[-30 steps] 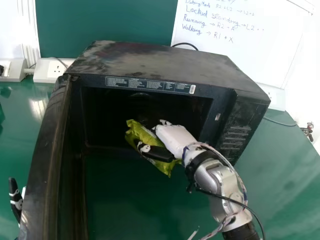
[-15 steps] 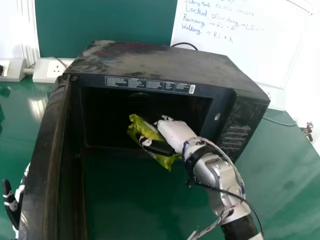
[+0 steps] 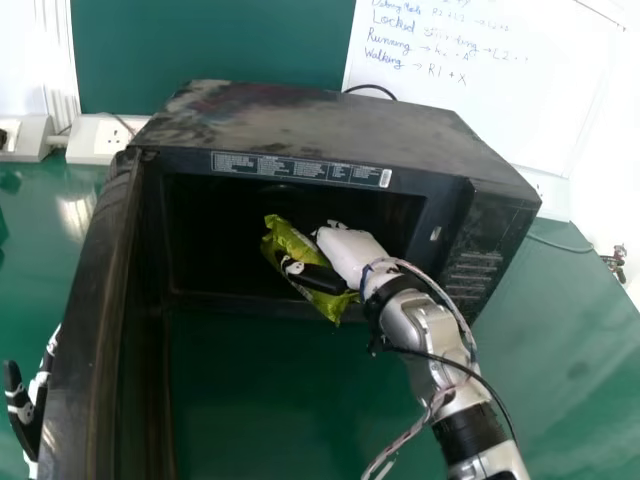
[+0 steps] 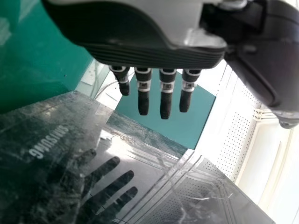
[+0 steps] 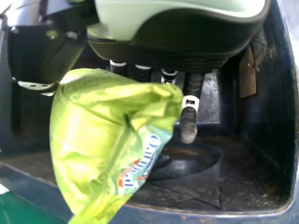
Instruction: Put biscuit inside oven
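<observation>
My right hand (image 3: 347,252) is at the mouth of the black oven (image 3: 300,115), its fingers and thumb round the yellow-green biscuit packet (image 3: 290,245). In the right wrist view the packet (image 5: 103,135) hangs between the thumb and fingers of my right hand (image 5: 189,119), with the oven's cavity (image 5: 252,172) beyond it. My left hand (image 3: 30,405) is at the far left, outside the swung-open oven door (image 3: 95,330). In the left wrist view the straight fingers of my left hand (image 4: 166,93) hover by the shiny door (image 4: 107,163), which mirrors them.
Green table (image 3: 560,350) surrounds the oven. Behind stand a power socket (image 3: 97,140) at the left and a whiteboard (image 3: 480,90) at the right. A cable lies on the table right of the oven. The door reaches toward the front at the left.
My right hand has carried the packet slightly farther toward the oven's interior. My left hand has shifted left and up beside the door since the earliest frame.
</observation>
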